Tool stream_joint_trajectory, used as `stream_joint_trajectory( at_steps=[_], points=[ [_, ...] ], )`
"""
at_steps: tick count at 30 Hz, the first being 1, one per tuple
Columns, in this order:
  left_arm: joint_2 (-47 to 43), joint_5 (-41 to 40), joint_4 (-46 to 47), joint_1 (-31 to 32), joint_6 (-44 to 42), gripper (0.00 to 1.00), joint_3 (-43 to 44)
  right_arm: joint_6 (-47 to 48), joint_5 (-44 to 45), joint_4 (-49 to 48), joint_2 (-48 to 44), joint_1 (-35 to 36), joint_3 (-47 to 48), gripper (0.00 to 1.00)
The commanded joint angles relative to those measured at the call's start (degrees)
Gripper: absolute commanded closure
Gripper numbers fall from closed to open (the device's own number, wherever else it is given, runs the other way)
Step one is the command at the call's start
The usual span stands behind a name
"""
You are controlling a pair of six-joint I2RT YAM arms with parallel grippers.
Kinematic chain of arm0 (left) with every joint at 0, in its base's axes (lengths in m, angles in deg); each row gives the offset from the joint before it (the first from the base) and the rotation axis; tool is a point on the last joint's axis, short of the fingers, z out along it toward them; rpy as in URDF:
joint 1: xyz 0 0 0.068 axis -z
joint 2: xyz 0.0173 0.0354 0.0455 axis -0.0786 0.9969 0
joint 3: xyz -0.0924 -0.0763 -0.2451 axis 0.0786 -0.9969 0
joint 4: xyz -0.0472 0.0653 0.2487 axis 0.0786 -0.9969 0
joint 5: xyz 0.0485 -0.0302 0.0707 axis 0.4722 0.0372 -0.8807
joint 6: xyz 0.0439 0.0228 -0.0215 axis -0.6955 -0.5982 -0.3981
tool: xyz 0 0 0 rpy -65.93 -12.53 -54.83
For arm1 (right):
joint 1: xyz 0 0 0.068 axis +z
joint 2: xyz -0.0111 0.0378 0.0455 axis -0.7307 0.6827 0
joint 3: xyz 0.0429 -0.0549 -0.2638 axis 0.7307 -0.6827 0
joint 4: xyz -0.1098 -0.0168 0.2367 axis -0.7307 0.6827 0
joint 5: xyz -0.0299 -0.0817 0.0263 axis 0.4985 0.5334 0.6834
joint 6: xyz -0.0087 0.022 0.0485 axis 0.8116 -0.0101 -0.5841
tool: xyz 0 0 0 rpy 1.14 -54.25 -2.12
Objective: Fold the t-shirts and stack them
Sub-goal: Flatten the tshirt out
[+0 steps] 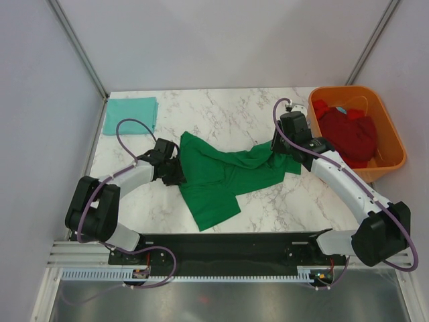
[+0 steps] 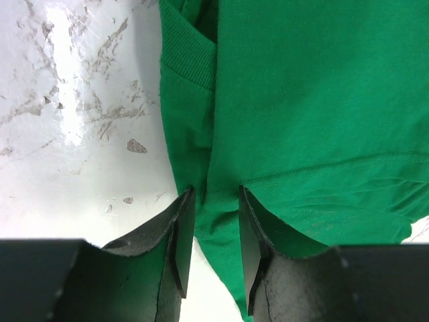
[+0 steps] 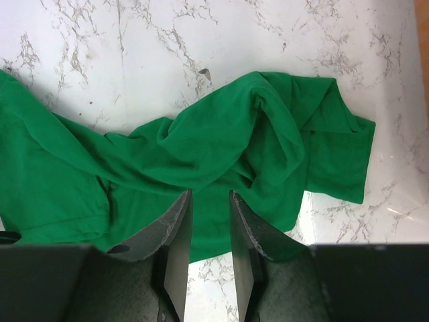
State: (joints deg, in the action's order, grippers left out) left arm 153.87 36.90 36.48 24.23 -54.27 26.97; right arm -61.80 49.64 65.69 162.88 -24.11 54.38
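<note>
A pale teal t-shirt [image 1: 131, 114] lies folded at the tabletop's [image 1: 228, 111] far left corner. The left gripper [image 1: 177, 173], jaws partly apart, straddles the edge of the dark green t-shirt [image 1: 218, 181]; whether it touches the cloth is unclear. The right gripper [image 1: 279, 151], likewise ajar, covers the shirt's right end. Dark red t-shirts [image 1: 348, 134] sit heaped in the orange tub [image 1: 385, 171], their shapes indistinct.

We see the left arm [image 1: 131, 178] and right arm [image 1: 335, 174] in white shells with black joints — a purple cable [image 1: 131, 121] loops along each. Gripper fingers [image 2: 177, 248] are matte black wedges.
</note>
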Motion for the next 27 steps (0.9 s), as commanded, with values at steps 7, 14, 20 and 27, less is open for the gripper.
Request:
stream_joint_trajectory(
  at_steps=[7, 14, 20, 27],
  points=[
    [0.1, 0.3, 2.5, -0.1, 0.6, 0.66, -0.4, -0.9, -0.6, -2.1, -1.6, 0.0, -0.2, 0.65],
    [-1.7, 2.0, 2.4, -0.1, 0.5, 0.95, 0.6, -1.0, -0.5, -2.0, -3.0, 0.0, -1.2, 0.65],
    [-6.4, 1.1, -2.3, -0.1, 1.3, 0.98, 3.9, -1.2, 1.7, -1.6, -3.7, -0.1, -2.3, 0.65],
    [-14.3, -9.5, -16.0, -2.1, -2.0, 0.98, 17.3, -3.7, 5.9, -0.2, -4.2, -2.6, -4.0, 0.58]
  ],
)
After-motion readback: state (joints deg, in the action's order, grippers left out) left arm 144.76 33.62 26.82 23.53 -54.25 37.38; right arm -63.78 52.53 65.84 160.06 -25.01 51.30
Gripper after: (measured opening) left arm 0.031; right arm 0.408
